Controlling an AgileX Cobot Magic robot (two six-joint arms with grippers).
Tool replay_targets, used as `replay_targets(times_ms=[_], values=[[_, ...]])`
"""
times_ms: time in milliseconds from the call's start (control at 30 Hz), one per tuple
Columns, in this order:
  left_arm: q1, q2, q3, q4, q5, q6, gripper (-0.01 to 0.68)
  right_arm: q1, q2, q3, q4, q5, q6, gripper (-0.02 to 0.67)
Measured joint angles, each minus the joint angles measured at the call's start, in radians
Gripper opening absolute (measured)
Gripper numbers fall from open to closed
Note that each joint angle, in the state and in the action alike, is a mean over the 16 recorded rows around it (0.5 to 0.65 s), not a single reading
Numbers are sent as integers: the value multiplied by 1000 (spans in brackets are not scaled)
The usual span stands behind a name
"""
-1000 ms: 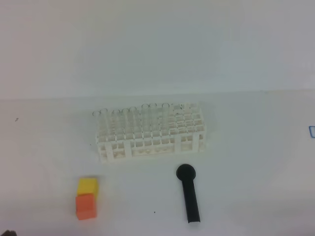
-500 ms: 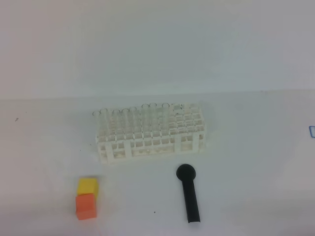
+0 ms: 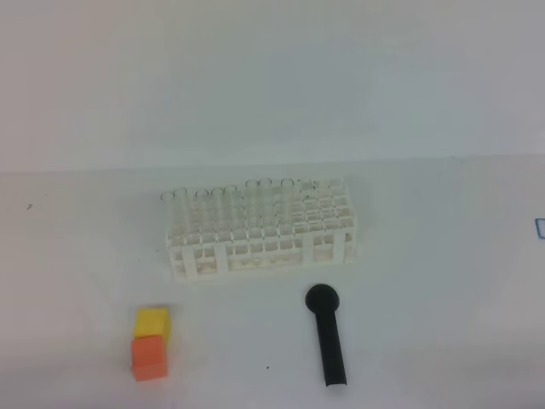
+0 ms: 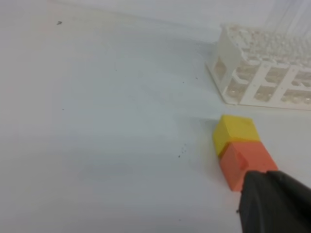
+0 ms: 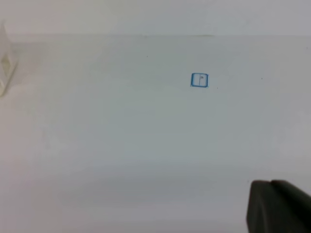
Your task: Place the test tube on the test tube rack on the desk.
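standing on the bench (image 3: pixel 443 256), the test tube rack (image 3: pixel 260 230) holds clear tubes; both tools are clenched, grasping nothing, with the left tool (image 4: pixel 277 201) away from the rack.

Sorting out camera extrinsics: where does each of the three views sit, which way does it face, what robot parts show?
Exterior high: above the desk's front, looking down at the rack, blocks, black tool; no robot visible.
Left wrist: low, facing yellow block, orange block; left gripper at bottom right.
Right wrist: low over bare desk, blue square mark; right gripper in the corner.
Shared: rack, blocks.
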Motion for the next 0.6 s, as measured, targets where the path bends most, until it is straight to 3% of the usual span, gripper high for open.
replay_targets(times_ms=[600], values=[[71,-1,2,3,-2,0,-1,0,0,0,-3,0,0,-1]])
